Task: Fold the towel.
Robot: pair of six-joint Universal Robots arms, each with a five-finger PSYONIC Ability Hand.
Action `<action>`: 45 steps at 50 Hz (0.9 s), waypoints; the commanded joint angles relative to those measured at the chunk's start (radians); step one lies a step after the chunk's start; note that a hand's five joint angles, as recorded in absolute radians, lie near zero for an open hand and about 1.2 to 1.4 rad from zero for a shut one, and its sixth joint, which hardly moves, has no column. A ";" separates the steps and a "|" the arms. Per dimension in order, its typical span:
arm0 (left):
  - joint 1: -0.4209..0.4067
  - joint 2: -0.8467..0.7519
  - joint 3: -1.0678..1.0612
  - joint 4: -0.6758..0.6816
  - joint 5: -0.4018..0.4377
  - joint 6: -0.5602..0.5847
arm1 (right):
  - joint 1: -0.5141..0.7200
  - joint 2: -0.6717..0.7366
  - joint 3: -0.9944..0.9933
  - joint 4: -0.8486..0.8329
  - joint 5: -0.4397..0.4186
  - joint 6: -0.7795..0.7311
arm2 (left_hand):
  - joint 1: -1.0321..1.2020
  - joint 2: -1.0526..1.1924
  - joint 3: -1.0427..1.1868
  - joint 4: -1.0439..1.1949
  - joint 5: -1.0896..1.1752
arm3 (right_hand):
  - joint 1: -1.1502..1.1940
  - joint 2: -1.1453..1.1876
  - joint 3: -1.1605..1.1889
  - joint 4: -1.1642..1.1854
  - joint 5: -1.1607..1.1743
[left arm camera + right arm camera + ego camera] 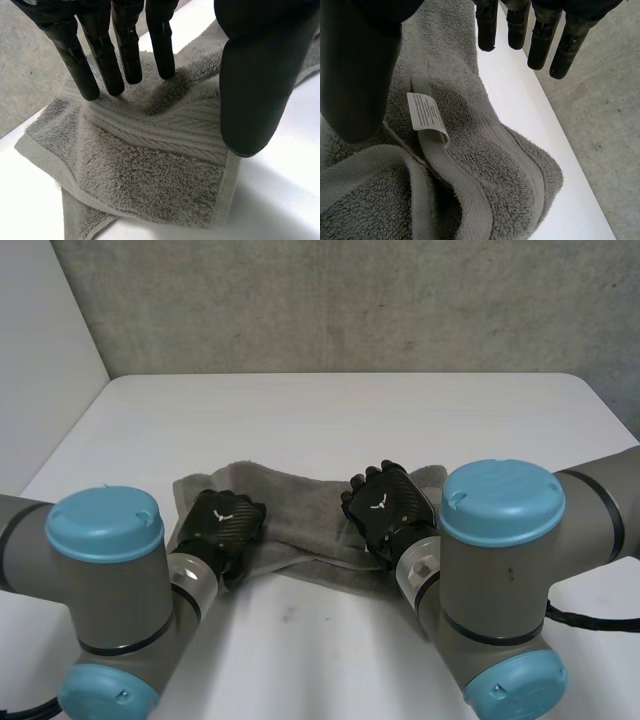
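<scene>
**Towel (300,520) lies rumpled across the near desk, a hand at each end**

The fingers (82,75) of the left hand (125,45) are straight and close side by side. Their tips are down on the towel (150,170) at its woven band (165,132), where the cloth rises in a low ridge. The thumb (255,90) stands well apart from them, its tip at the hemmed edge. The hand is spread wide and pinches nothing. A lower layer of cloth shows from under the top one on the side away from the palm.

The fingers (487,30) of the right hand (540,40) are also straight, with their tips over the towel's edge and the bare desk (520,100) beside it. They do not touch. Its thumb (355,75) is held wide of them above the cloth, so this hand is spread too and grips nothing. Here the towel (510,170) is doubled over in thick rolls. A white printed label (427,117) lies face up just beside the thumb.

From the head view, the left hand (225,520) sits on the towel's left end and the right hand (385,502) is over its right end, both backs up. The grey towel runs left to right on the near half of the white desk (330,420), creased along its length. A grey concrete wall (350,300) stands beyond the far edge.
</scene>
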 commanded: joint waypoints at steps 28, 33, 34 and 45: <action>0.073 -0.036 0.067 0.120 -0.001 0.180 | -0.093 0.160 -0.204 -0.184 0.134 -0.100 | 0.862 0.861 0.861 0.861 0.862 | 1.168 1.158 1.156 1.145 1.162; 0.144 -0.013 0.151 0.109 -0.001 0.193 | -0.150 0.074 -0.214 -0.188 0.130 -0.038 | 0.862 0.861 0.861 0.861 0.862 | 1.168 1.158 1.156 1.145 1.162; 0.165 0.008 0.179 0.106 0.001 0.193 | -0.163 0.042 -0.215 -0.182 0.122 0.023 | 0.862 0.861 0.861 0.861 0.862 | 1.168 1.158 1.156 1.145 1.162; 0.193 0.132 0.274 0.045 0.007 0.130 | -0.367 -0.159 -0.180 -0.041 -0.164 0.474 | 0.862 0.861 0.861 0.861 0.862 | 1.168 1.158 1.156 1.145 1.162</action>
